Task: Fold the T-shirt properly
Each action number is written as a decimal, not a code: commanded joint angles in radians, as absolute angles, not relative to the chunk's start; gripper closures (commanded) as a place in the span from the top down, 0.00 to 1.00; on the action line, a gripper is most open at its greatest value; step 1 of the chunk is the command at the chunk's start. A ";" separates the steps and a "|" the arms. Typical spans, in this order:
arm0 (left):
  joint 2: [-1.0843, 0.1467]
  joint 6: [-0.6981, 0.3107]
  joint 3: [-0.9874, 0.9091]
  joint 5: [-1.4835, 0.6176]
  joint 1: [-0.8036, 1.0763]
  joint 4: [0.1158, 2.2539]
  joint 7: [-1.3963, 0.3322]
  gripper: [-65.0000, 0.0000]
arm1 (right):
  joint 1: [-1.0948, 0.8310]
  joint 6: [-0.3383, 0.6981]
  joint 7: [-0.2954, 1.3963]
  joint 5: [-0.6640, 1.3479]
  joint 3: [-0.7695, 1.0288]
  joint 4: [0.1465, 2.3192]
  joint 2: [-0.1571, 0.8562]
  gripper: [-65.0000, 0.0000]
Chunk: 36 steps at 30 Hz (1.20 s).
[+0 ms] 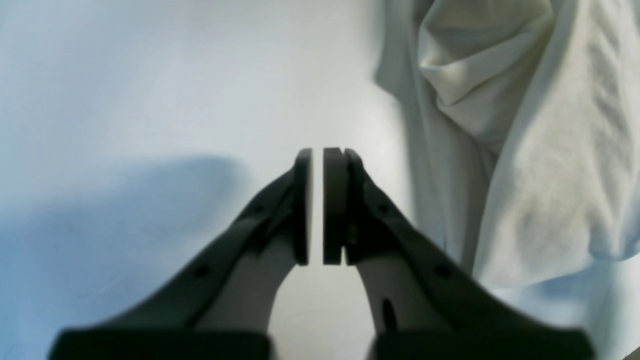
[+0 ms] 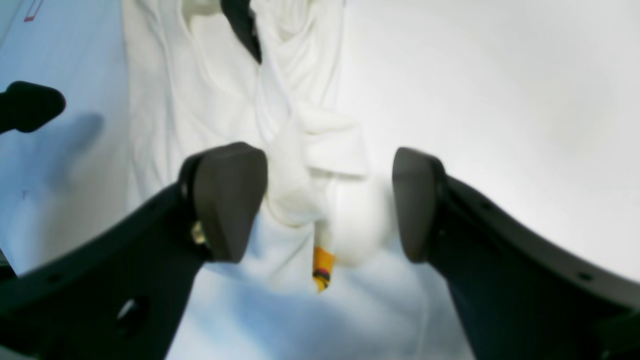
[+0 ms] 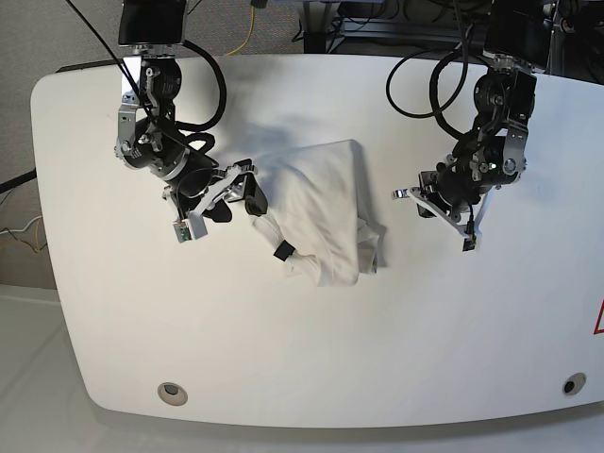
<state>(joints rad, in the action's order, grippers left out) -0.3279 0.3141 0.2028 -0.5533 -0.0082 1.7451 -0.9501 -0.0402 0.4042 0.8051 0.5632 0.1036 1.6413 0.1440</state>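
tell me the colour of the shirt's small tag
Black tag on the white T-shirt; clearest in the base view.

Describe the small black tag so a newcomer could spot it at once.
Start at the white table, then find the crumpled T-shirt at its middle. On the shirt's lower edge nearest the right tool sits the black tag, the only dark spot on the white cloth.

**Arms and grippers, as we find them**

Left gripper (image 1: 317,206): we see its pads drawn nearly together, only a thin slit between them, nothing held. In the base view its arm hangs bent on the right side, the wrist turned inward.

Right gripper (image 2: 327,202): we see the jaws standing wide apart, pads facing each other. Its arm reaches from the base view's left, wrist angled down and inward.
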 commanded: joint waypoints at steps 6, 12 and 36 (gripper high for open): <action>-0.334 0.311 0.197 -0.553 -0.024 1.765 -0.932 0.04 | -0.024 0.412 0.780 0.572 0.107 1.658 0.151 0.59; -0.334 0.311 0.197 -0.553 -0.025 1.765 -0.932 0.04 | -0.022 0.412 0.780 0.572 0.107 1.656 0.150 0.41; -0.335 0.311 0.196 -0.553 -0.027 1.764 -0.932 0.04 | 0.016 0.412 0.756 0.572 0.019 1.543 0.122 0.32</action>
<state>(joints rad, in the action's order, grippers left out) -0.3279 0.3141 0.2028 -0.5533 -0.0086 1.7451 -0.9497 -0.0044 0.4038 0.7849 0.5533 0.0162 1.5261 0.1165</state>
